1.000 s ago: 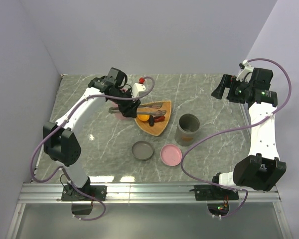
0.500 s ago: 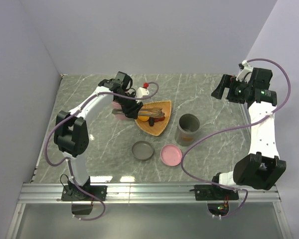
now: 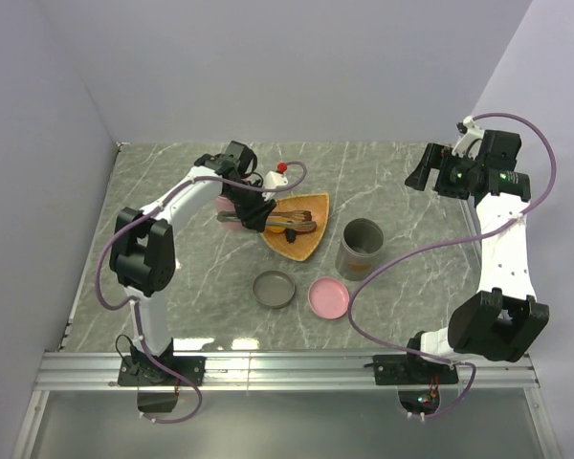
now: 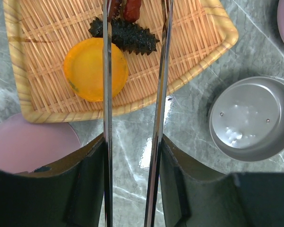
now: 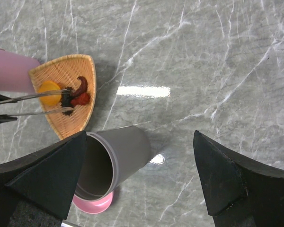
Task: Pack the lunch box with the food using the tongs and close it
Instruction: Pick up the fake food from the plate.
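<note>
My left gripper (image 4: pixel 132 138) (image 3: pixel 241 212) is shut on the tongs (image 4: pixel 107 94), one slim metal arm against each finger. The tongs (image 3: pixel 289 223) reach out over the woven orange plate (image 4: pixel 199 56), their arms held apart. On the plate lies the food: an orange round piece (image 4: pixel 95 69), a dark spiky piece (image 4: pixel 125 37) and a red piece (image 4: pixel 131 8). In the right wrist view the tongs' tips (image 5: pixel 68 100) straddle the dark piece. The lunch box (image 3: pixel 364 247), a grey cylinder, stands open right of the plate. My right gripper (image 3: pixel 423 172) (image 5: pixel 139 135) hangs open, high at the far right.
A shallow grey metal dish (image 3: pixel 274 289) (image 4: pixel 250 118) and a pink lid (image 3: pixel 328 297) lie in front of the plate. A pink container (image 4: pixel 28 144) sits under my left wrist, beside the plate's left corner. Purple walls close in the back and sides.
My left arm has swung its elbow inward and turned the wrist. The tongs now lie lower across the plate, over the food. The right arm has not moved.
</note>
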{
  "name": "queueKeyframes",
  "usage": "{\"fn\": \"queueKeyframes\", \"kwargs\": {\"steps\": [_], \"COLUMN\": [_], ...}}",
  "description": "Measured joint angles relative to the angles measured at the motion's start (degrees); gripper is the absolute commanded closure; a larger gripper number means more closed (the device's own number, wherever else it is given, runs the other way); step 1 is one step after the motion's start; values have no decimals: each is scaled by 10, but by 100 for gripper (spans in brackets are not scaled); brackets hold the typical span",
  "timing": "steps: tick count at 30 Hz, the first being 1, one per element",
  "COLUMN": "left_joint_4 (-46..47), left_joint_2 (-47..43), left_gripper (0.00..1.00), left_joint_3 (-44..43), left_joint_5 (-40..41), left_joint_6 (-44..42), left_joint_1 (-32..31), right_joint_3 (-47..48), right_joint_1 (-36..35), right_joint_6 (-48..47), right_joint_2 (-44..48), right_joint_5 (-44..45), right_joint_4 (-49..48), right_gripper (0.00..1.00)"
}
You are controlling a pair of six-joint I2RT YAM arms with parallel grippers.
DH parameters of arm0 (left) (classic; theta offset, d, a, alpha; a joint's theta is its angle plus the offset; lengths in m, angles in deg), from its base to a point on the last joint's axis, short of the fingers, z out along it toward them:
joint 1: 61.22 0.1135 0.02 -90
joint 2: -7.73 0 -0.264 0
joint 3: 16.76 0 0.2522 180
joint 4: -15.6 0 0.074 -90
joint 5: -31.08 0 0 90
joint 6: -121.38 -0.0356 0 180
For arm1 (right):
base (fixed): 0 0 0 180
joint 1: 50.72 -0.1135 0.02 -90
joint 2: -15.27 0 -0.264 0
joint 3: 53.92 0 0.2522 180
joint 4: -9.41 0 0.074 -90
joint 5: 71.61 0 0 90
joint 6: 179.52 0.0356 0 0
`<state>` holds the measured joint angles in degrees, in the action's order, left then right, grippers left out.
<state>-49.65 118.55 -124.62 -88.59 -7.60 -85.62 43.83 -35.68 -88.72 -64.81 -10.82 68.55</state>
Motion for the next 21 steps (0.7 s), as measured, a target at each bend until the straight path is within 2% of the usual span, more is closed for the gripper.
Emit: {"fn": "queueKeyframes", "kwargs": {"steps": [21], "left_joint_4": [1], "left_joint_2": [16], "left_gripper": [53], "left_joint_3": [0], "left_joint_5": [12], "left_joint_6": [0], "left_joint_1": [-15], "right_joint_3": [0], "right_joint_1": [0], "right_joint_6": [0], "right_joint_2": [0], "right_joint_5": [0], "right_joint_4": [0], "right_gripper": [0]}}
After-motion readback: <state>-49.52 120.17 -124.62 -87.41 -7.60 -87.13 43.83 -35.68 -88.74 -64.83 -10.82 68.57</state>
